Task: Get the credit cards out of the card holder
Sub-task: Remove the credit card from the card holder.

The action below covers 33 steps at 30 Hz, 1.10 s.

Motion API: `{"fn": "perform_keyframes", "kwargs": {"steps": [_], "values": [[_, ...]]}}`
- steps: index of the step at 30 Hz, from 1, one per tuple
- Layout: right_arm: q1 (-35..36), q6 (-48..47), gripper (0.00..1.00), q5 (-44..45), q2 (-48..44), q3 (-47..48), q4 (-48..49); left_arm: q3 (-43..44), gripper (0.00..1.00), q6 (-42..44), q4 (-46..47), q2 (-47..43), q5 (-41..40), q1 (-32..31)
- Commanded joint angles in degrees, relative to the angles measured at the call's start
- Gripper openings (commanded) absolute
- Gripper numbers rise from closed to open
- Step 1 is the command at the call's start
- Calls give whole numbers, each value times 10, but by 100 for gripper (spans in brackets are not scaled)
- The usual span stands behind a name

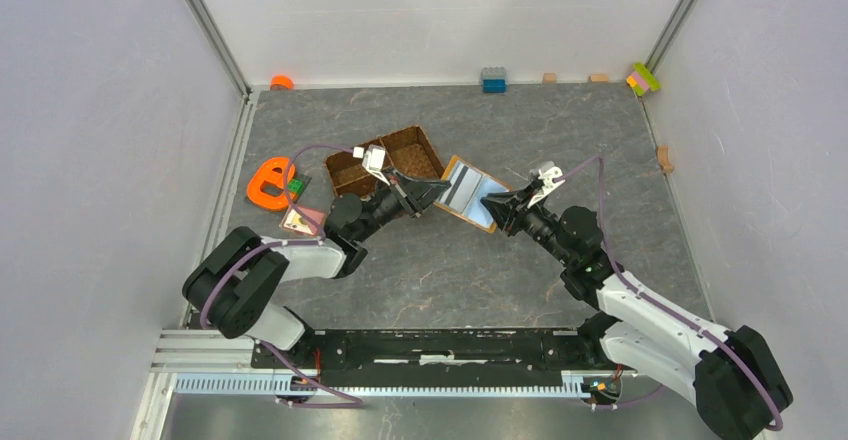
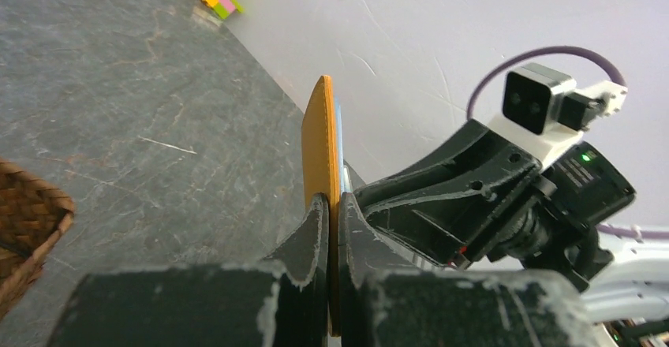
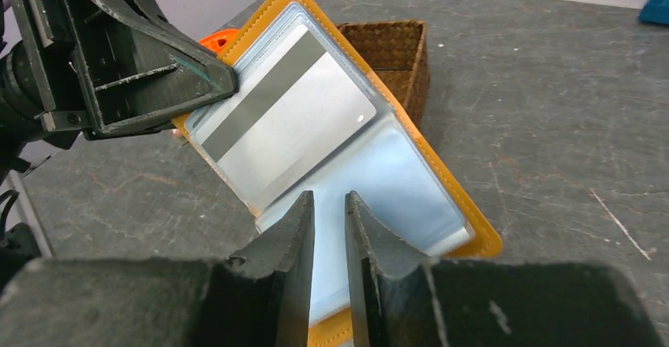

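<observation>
grey stone-look table (image 1: pixel 450 270) across the whole floor. the brown woven tray (image 1: pixel 347 173) sits at centre-left, with the orange e-shaped toy (image 1: pixel 268 182) off to its left. just right of the tray the orange card holder (image 1: pixel 472 192) is spread open between the two arms, its pale blue lining facing the right wrist camera. the left gripper (image 2: pixel 332 209) is clamped tight on one edge of the card holder, standing it upright. the right gripper (image 3: pixel 329 205) is at the opposite edge, jaws only a narrow slit apart with the lining showing through the gap. a silver-grey credit card (image 3: pixel 288 122) with a dark stripe sits in the upper sleeve. a blue brick (image 1: pixel 493 80) lies at the back wall.
</observation>
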Motion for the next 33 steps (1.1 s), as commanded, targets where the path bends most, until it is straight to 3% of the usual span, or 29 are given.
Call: {"fn": "perform_keyframes", "kwargs": {"steps": [1, 7, 12, 17, 19, 21, 23, 27, 33], "values": [[-1, 20, 25, -38, 16, -12, 81, 30, 2, 13, 90, 14, 89, 3], [-1, 62, 26, -54, 55, -10, 105, 10, 2, 7, 173, 51, 99, 3], [-2, 119, 35, -64, 55, -44, 183, 24, 2, 2, 175, 61, 111, -6], [-7, 143, 37, -66, 56, -54, 202, 26, 2, -16, 174, 68, 86, -12], [-14, 157, 42, -66, 50, -60, 203, 29, 2, -24, 174, 69, 86, -14], [-23, 174, 53, -65, 41, -69, 213, 32, 2, -28, 174, 67, 88, -17], [-30, 191, 57, -70, 35, -78, 219, 32, 2, -31, 174, 63, 90, -20], [-40, 218, 55, -95, 32, -83, 234, 31, 2, -37, 174, 52, 93, -28], [-50, 257, 45, -128, 31, -106, 299, 29, 2, -48, 174, 27, 102, -36]]}}
